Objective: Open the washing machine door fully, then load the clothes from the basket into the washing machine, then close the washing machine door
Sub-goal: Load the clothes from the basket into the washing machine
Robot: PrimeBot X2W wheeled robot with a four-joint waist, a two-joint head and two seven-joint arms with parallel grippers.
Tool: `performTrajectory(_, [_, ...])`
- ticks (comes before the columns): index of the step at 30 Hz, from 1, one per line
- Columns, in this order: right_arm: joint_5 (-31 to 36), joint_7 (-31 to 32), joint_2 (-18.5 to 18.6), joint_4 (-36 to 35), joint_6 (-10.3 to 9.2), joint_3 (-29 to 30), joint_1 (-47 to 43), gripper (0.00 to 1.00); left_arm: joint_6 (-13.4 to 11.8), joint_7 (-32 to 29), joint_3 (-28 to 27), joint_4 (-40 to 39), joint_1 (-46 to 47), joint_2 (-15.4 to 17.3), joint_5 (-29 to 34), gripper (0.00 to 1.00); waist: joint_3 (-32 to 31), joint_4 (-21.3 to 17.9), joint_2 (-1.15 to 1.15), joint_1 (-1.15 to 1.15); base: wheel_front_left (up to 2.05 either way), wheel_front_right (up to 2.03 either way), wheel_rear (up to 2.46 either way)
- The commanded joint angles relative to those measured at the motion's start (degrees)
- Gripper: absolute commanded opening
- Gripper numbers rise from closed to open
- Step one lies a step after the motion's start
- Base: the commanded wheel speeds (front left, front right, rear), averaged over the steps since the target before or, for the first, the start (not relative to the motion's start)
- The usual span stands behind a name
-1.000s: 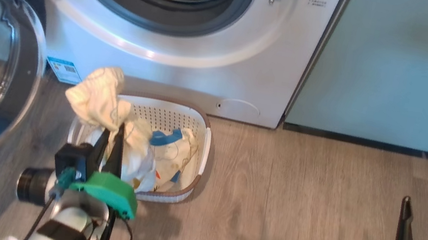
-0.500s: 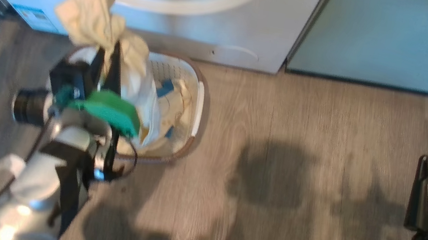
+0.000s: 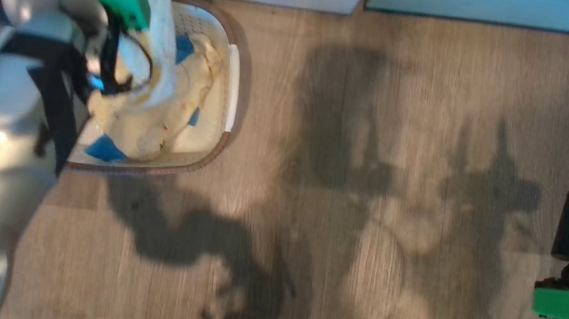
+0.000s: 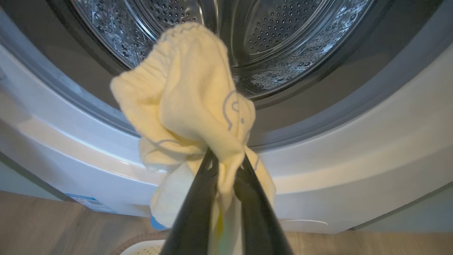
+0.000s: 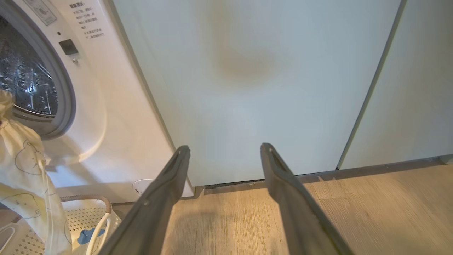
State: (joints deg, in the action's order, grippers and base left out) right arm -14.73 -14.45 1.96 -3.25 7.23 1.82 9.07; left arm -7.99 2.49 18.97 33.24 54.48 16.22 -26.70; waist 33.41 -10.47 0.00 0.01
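Your left gripper (image 4: 226, 160): jaws narrow, pinching the clothes (image 4: 191, 99), tail hanging over the basket (image 3: 232, 83). Washing machine (image 4: 354, 166) mouth lies straight ahead of them, slightly up. Your right gripper (image 5: 226, 152) stands wide, empty, well right.

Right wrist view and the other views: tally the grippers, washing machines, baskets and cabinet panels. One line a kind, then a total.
grippers: 2 (left gripper shut on clothes, right gripper open)
washing machine: 1
basket: 1
cabinet panels: 2
total: 6
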Motion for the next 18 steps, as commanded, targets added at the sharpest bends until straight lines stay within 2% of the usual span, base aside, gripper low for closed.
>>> performTrajectory(1, [-0.4, -0.5, 0.9, -1.7, 0.25, -1.0, 0.3, 1.0, 0.3, -0.3, -1.7, -1.5, 2.4, 3.0, 0.0, 0.0, 1.4, -1.1, 0.0, -0.01, 0.0, 0.0, 0.0])
performTrajectory(9, [-2.7, -0.5, 0.9, -1.5, 0.25, -1.8, 2.2, 1.0, 3.3, -8.4, -0.4, 1.5, 14.8, 6.3, 0.7, 0.0, 4.8, -2.8, 0.0, -0.01, 0.0, 0.0, 0.0])
performTrajectory(18, [-5.3, -0.5, 0.9, -1.0, 0.25, -3.7, 3.9, 1.0, 4.2, -15.3, 0.8, 3.6, 25.9, 10.3, 2.8, 0.0, 8.4, -5.3, 0.0, -0.01, 0.0, 0.0, 0.0])
